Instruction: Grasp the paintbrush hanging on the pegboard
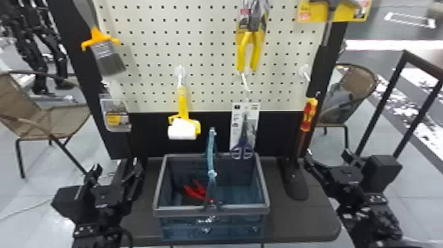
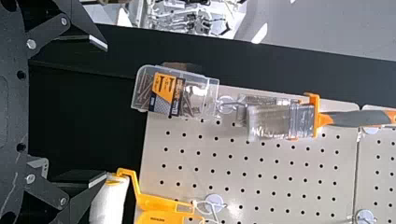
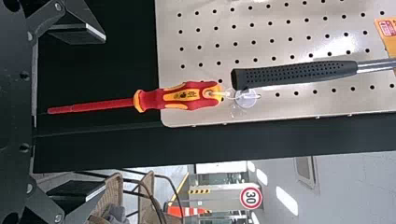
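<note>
Up at the top left corner of the pegboard point(image 1: 204, 49) hangs the paintbrush point(image 1: 104, 52). Its long axis runs nearly vertical with a slight tilt: the handle points up and a little to the robot's left, the bristles point down and a little to the right. It has a grey handle, a yellow-orange collar with two short wings, a silvery metal band below that and a flat block of dark grey bristles. The bristle end overlaps the board's left edge, and a clear box of screws point(image 2: 175, 91) hangs just beneath it.

The left arm sits low at the front left corner of the black table point(image 1: 296, 217), well below the brush. The left gripper point(image 2: 100, 111) points forward toward the board, its two flat fingers spread wide with nothing between them. In the left wrist view the brush lies ahead of that gap and off to one side.

The right arm rests at the table's right side, and the right gripper point(image 3: 100, 112) also has its fingers wide apart and empty. It faces a red and yellow screwdriver point(image 3: 177, 97) on the board's right edge.

A blue-grey basket point(image 1: 211, 208) stands on the table between the arms.
</note>
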